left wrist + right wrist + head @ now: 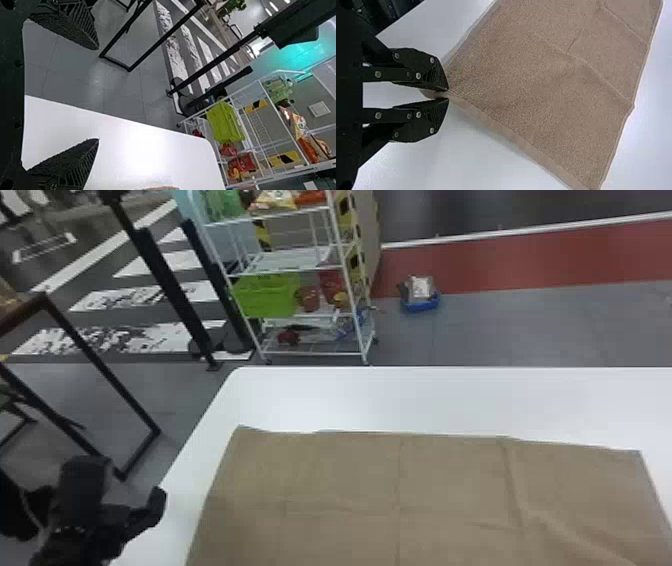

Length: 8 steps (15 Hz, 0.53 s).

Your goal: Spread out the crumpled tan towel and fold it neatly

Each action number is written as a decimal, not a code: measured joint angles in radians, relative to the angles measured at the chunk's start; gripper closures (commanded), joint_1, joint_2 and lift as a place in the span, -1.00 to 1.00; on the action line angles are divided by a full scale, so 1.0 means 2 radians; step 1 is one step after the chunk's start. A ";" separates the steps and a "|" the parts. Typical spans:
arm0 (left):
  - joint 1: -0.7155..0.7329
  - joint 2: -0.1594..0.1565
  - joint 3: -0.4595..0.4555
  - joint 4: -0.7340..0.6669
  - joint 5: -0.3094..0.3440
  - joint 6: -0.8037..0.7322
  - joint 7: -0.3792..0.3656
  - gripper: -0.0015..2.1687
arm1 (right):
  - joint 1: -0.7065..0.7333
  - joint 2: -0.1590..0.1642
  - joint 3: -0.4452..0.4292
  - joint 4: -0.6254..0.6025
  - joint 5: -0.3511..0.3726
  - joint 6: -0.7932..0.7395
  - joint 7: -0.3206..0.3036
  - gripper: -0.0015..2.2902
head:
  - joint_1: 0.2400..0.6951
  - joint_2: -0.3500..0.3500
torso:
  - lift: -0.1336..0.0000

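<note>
While the towel (350, 480) lies spread over the table (450, 400) in the head view, lightly creased, the left tool (125, 482) hangs by the table's left edge. In the left wrist view, that tool's fingers stand wide apart, with a green bin (225, 122) beyond. In the right wrist view, the right tool (448, 94) is clamped on a towel corner.

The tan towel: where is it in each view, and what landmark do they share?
Head view: towel across lower centre and right.
Left wrist view: a sliver at the edge.
Right wrist view: across much of the picture, corner pinched by the right tool.
Shared landmark: white table.
</note>
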State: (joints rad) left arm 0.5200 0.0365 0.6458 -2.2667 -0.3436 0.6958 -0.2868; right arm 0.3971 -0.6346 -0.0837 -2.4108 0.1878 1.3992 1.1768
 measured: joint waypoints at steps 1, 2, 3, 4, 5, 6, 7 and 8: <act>0.000 0.000 0.000 0.000 0.000 0.000 0.000 -0.95 | 0.011 -0.002 -0.015 -0.001 0.000 -0.012 0.008 -0.18 | 1.00 1.00 | -0.83; 0.000 0.000 0.000 0.001 0.000 0.000 0.000 -0.95 | 0.022 -0.004 -0.028 -0.002 -0.001 -0.023 0.014 -0.18 | 1.00 1.00 | -0.83; 0.000 0.001 0.000 0.002 0.000 0.000 0.001 -0.95 | 0.035 -0.007 -0.046 -0.003 -0.001 -0.037 0.020 -0.18 | 1.00 1.00 | -0.83; -0.001 0.002 0.000 0.004 0.000 0.000 0.001 -0.95 | 0.047 -0.008 -0.062 -0.003 -0.001 -0.050 0.024 -0.18 | 1.00 1.00 | -0.83; -0.003 0.002 0.000 0.007 0.000 -0.001 0.001 -0.95 | 0.058 -0.008 -0.077 -0.003 -0.001 -0.061 0.029 -0.18 | 1.00 1.00 | -0.83; -0.005 0.002 -0.001 0.009 0.000 -0.002 0.001 -0.95 | 0.066 -0.009 -0.088 -0.003 -0.001 -0.070 0.031 -0.18 | 1.00 1.00 | -0.83; -0.007 0.003 -0.002 0.011 -0.001 -0.003 0.001 -0.95 | 0.072 -0.009 -0.099 -0.002 -0.001 -0.076 0.032 -0.18 | 1.00 1.00 | -0.83; -0.009 0.003 -0.004 0.014 -0.001 -0.003 0.001 -0.95 | 0.076 -0.009 -0.107 -0.001 -0.002 -0.080 0.031 -0.18 | 1.00 1.00 | -0.83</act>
State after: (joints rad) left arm 0.5019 0.0426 0.6381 -2.2396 -0.3450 0.6897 -0.2841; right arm 0.5486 -0.6519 -0.2967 -2.4120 0.1847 1.2398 1.2398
